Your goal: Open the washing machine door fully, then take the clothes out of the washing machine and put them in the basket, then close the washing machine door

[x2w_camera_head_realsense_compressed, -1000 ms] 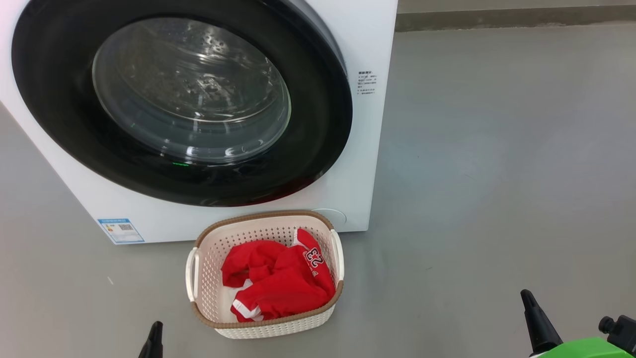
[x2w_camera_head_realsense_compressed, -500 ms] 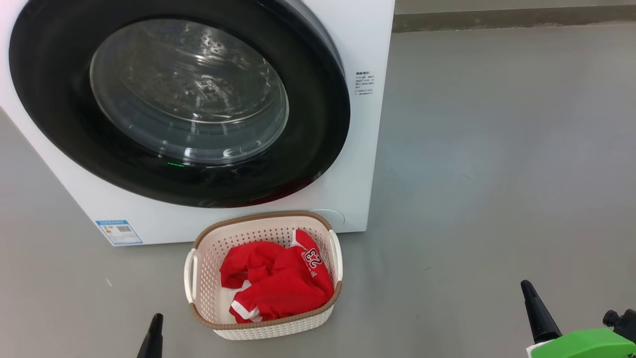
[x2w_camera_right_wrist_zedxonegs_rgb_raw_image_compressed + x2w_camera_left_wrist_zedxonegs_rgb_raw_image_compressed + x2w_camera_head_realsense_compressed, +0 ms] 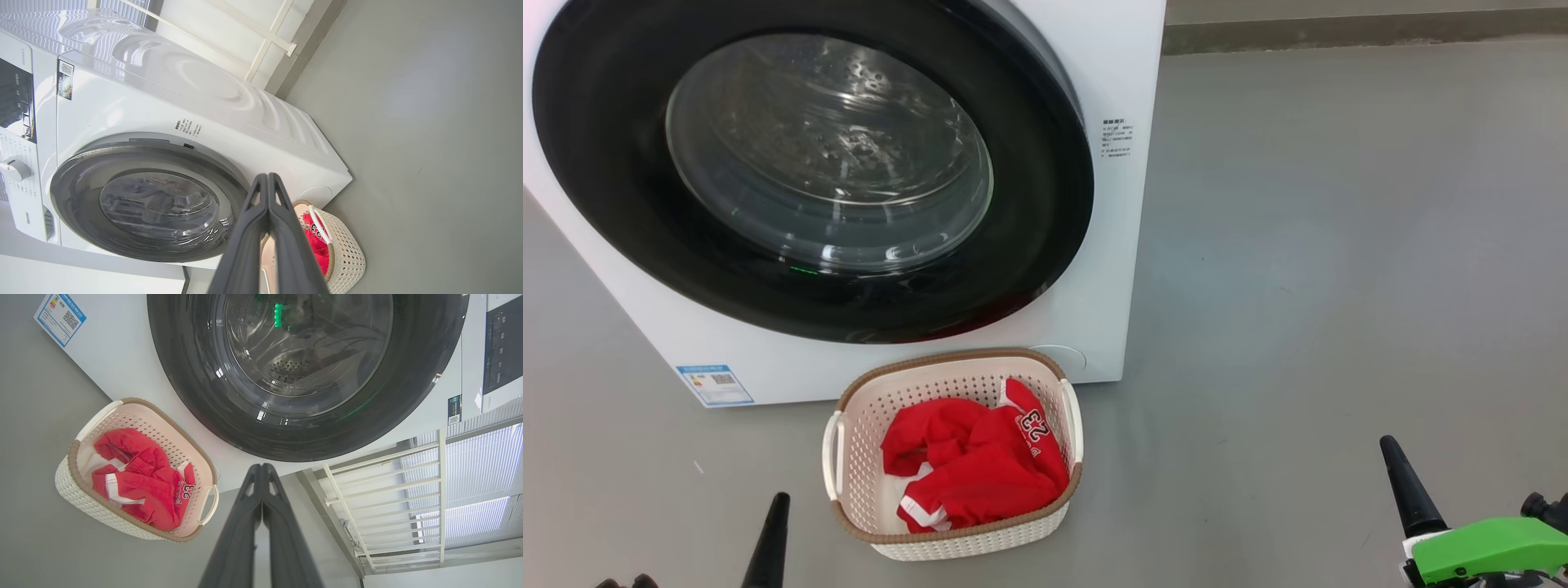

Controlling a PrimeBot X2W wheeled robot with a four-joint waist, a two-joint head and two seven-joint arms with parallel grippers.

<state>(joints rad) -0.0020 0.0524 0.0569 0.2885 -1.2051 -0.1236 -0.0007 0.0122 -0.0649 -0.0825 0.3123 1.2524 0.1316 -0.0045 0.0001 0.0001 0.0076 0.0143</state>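
Observation:
The white washing machine point(image 3: 1111, 73) stands on the grey floor with its black-rimmed glass door point(image 3: 825, 155) shut against the front. In front of it sits the cream basket point(image 3: 849, 457) holding the red clothes point(image 3: 972, 469), the number 23 facing up. My left gripper point(image 3: 778, 502) is at the lower left, shut and empty, left of the basket. My right gripper point(image 3: 1390, 447) is at the lower right, shut and empty, well right of the basket. The left wrist view shows the door point(image 3: 425, 363), the basket point(image 3: 77, 490) and the shut left gripper point(image 3: 261, 467). The right wrist view shows the shut right gripper point(image 3: 267, 176).
Open grey floor point(image 3: 1339, 245) stretches to the right of the machine. A blue label point(image 3: 715, 384) sits low on the machine's front. White window bars point(image 3: 388, 490) and blinds stand beside the machine. The control panel point(image 3: 16, 102) and a dial are on its top front.
The head view has drifted slightly, shifting the machine and basket left. Both grippers have risen a little into the picture, still shut. The door stays shut.

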